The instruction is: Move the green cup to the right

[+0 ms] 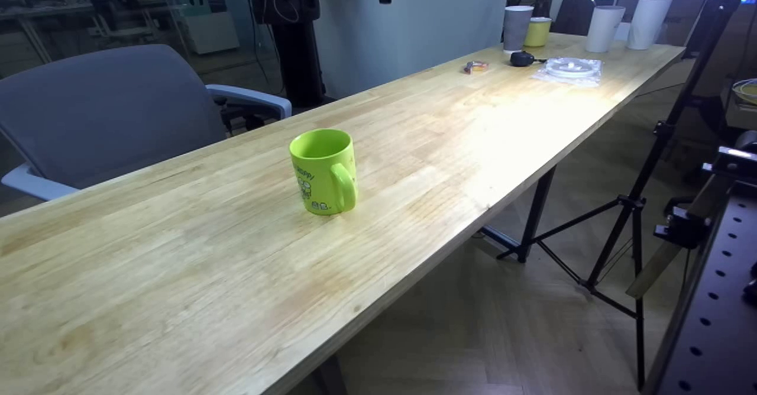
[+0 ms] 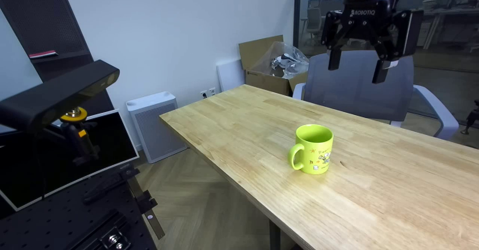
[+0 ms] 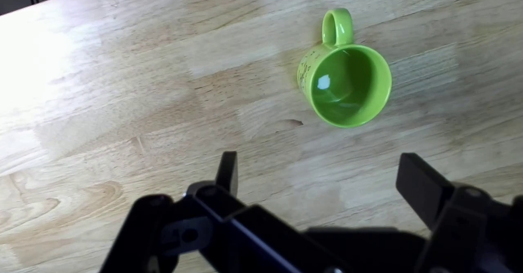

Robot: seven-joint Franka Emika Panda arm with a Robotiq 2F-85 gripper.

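Green, glossy and upright, the cup [image 3: 345,77] stands mouth up on the wooden table [image 3: 163,101], and your wrist view puts it ahead of the tips of the jaws, its rim within the span between them though nearer in line to the finger [image 3: 423,187] at that picture's right. Its handle [image 3: 345,25] points away from the jaws. Your gripper [image 2: 357,66] hangs with its jaws wide, fingers pointing down, wood grain showing between them from above. In an exterior view you have the jaws higher than the cup and apart from it, with a grey-backed chair [image 2: 361,87] behind them. Both exterior views show small printed figures on the cup's side. Well away from the jaws, at the table's far end in an exterior view, you see a grey tumbler [image 1: 516,29], a yellow-green container [image 1: 538,33], a white tumbler [image 1: 604,29] and a taller white tumbler [image 1: 649,22].
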